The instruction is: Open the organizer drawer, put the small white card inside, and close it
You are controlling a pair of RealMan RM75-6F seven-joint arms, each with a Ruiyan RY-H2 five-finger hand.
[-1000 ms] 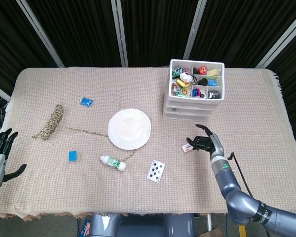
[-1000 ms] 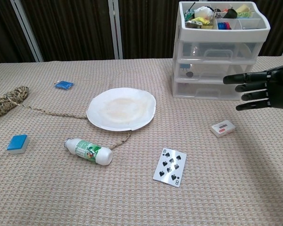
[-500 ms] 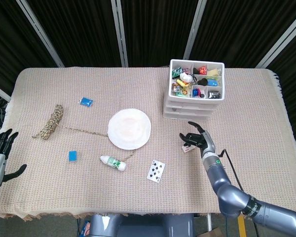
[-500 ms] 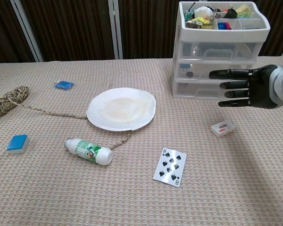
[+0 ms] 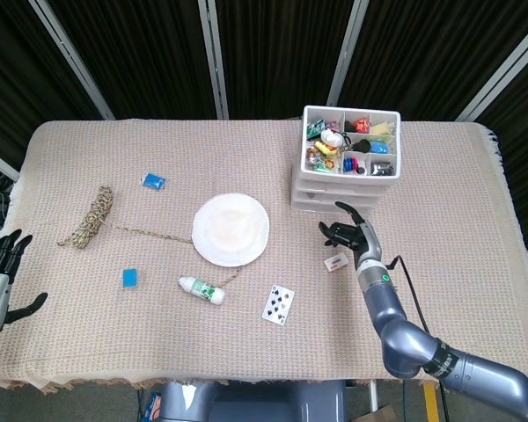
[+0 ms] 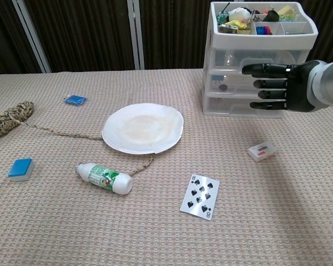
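Small white flat card [image 6: 262, 150] lies on bench [image 6: 55, 221], near white plastic drawer organizer [image 6: 255, 61]. Right hand [image 6: 280, 86] empty, fingers [image 6: 261, 83] extended toward drawer fronts. Card judged light, stiff, low-lying; pinch at edges.

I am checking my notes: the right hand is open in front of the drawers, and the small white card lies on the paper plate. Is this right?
Not quite. The right hand is open in front of the drawers, but the small white card lies on the tablecloth, well right of the paper plate. The chest view shows it.
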